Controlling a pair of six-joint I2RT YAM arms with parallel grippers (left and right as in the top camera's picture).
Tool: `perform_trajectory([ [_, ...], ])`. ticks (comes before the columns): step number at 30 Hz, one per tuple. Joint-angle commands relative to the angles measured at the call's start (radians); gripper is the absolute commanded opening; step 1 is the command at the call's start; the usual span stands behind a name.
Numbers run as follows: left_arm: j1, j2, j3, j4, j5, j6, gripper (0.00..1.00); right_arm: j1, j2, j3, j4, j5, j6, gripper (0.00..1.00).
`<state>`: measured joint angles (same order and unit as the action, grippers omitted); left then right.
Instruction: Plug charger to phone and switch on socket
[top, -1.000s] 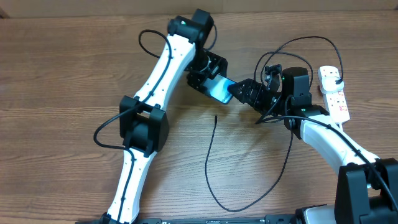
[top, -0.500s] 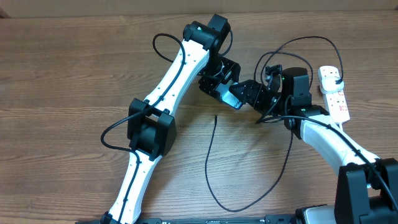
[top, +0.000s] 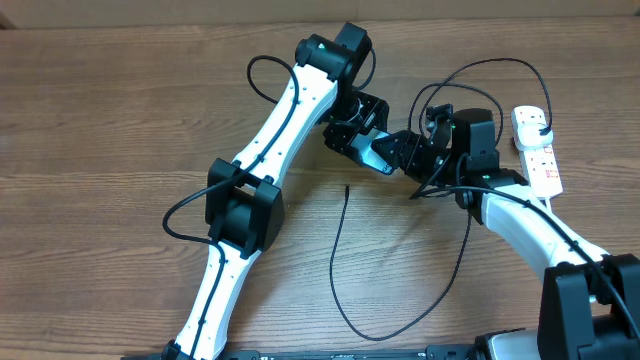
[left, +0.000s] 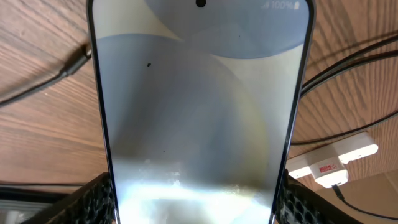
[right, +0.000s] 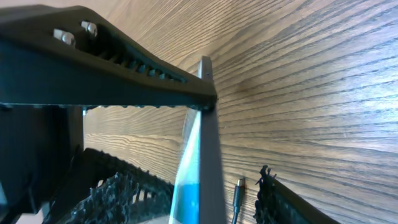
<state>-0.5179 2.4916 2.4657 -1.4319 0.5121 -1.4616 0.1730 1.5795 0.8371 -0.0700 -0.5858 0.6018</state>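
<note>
phone (right: 202, 149) seen edge-on, charger (right: 239, 190) tip just beside it, wooden table (right: 311, 74)

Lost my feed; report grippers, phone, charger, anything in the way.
Left gripper shut on phone. Right gripper open, straddling phone. Charger tip on table, unplugged. No obstruction seen.

A brown wooden table (top: 100, 120) with long, fine grain fills the overhead view. A paler tan band (top: 150, 10) runs along its far edge. The light is even and soft, leaving only faint shadows on the wood.
</note>
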Motion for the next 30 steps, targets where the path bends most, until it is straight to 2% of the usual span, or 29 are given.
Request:
perform_trajectory([
  [1,-0.016,-0.001,0.032,0.000,0.032,-0.040,0.04,0.029,0.000,0.019,0.005,0.055,0.001,0.62],
  [9,-0.026,-0.001,0.032,-0.004,0.038,-0.039,0.04,0.050,0.000,0.019,0.013,0.098,0.004,0.45],
  [21,-0.029,-0.001,0.032,-0.004,0.053,-0.043,0.04,0.050,0.000,0.019,0.013,0.117,0.031,0.26],
  [30,-0.032,-0.001,0.032,-0.003,0.092,-0.046,0.04,0.050,0.000,0.019,0.013,0.127,0.031,0.25],
])
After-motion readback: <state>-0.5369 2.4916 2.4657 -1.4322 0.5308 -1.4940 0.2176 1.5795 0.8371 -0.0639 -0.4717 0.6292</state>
